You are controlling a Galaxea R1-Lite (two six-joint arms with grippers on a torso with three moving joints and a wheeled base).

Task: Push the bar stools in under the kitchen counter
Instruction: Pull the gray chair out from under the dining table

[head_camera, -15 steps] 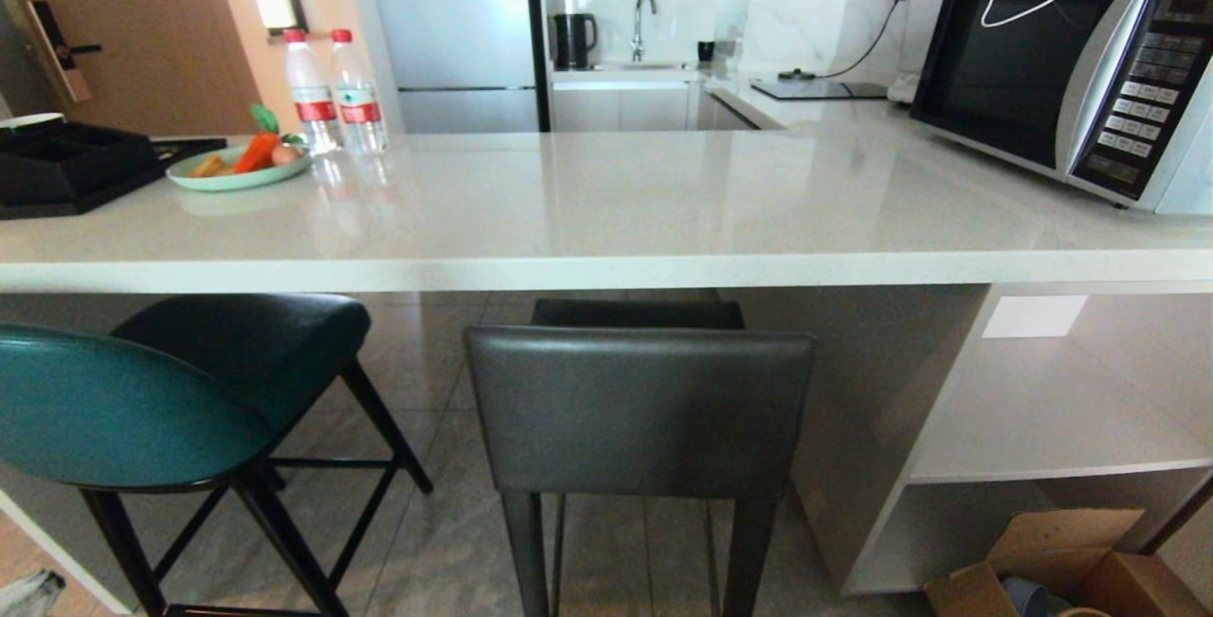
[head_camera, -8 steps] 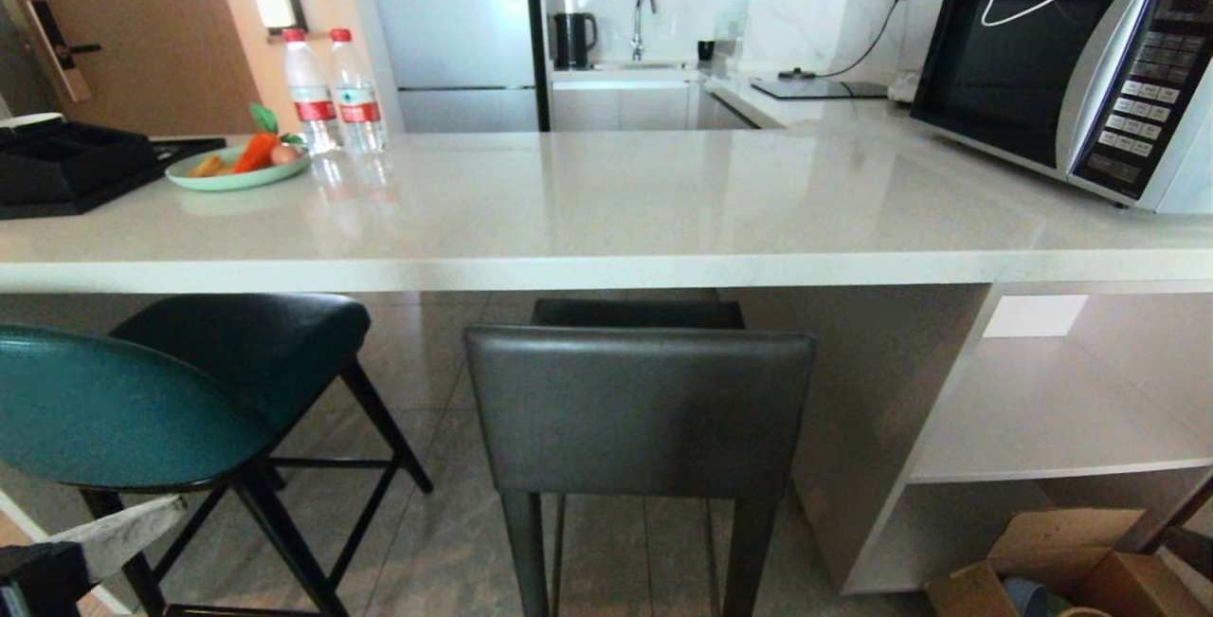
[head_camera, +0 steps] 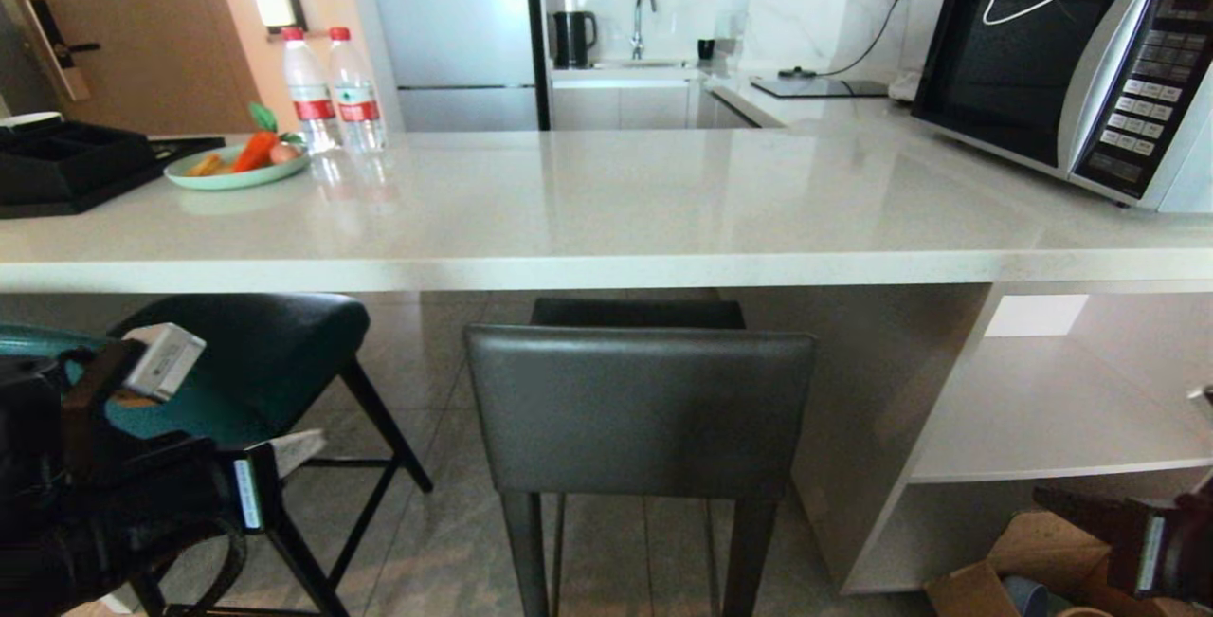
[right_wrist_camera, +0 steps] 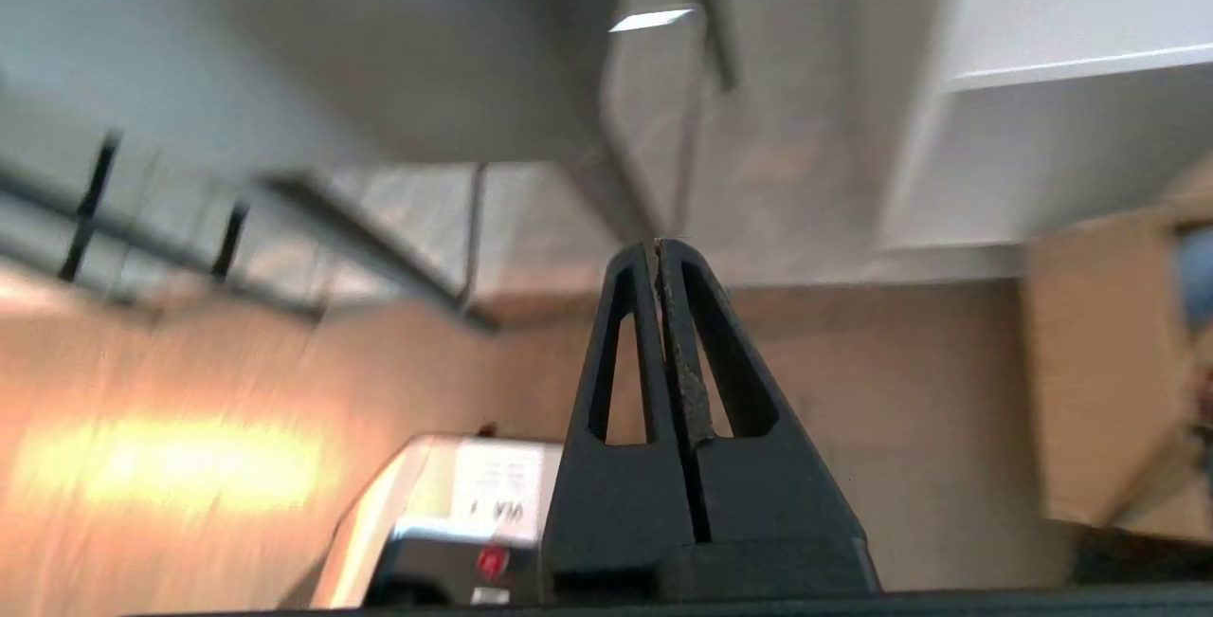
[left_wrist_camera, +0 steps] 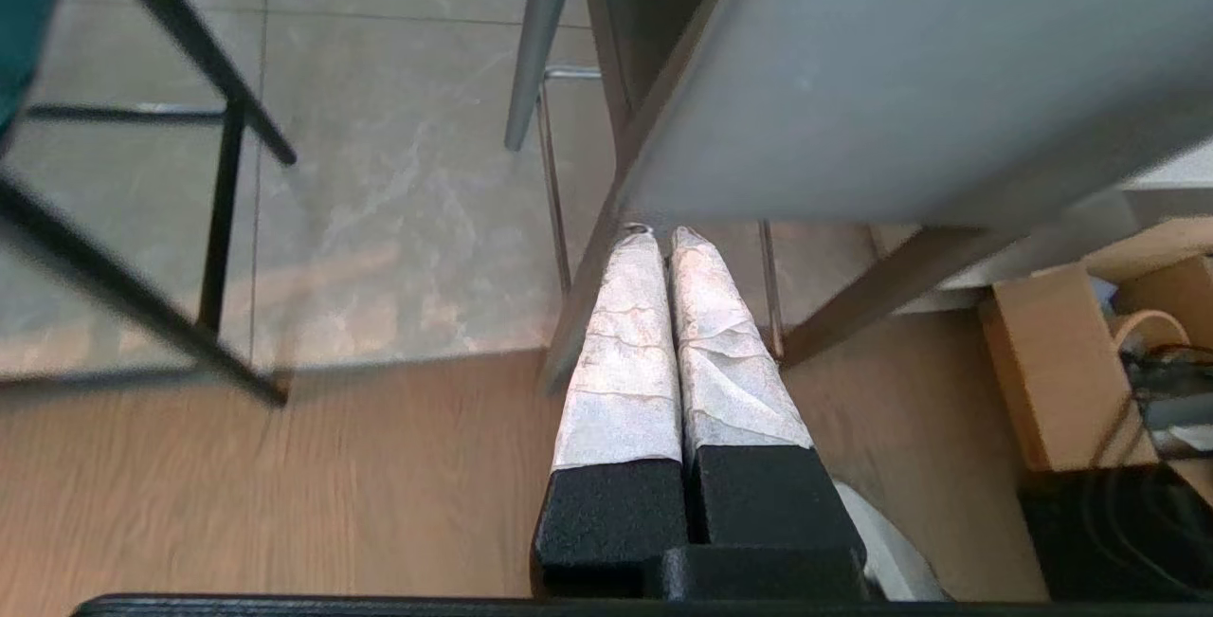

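Two stools: grey stool (head_camera: 640, 408) centred before the counter (head_camera: 606, 271), seat partly under its edge, back still outside; teal stool (head_camera: 237, 361) at left, angled, also sticking out. Left gripper (left_wrist_camera: 663, 238) pressed together, empty, low beside grey's legs; right gripper (right_wrist_camera: 660, 247) likewise pressed together, low at right. Risks, as judged: off-centre shove twisting grey, tipping it, or snagging a leg. Two bottles (head_camera: 332, 91) on counter.

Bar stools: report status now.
Left gripper shut, right gripper shut, both low, empty. Grey stool and teal stool backs outside the counter. No obstruction seen.
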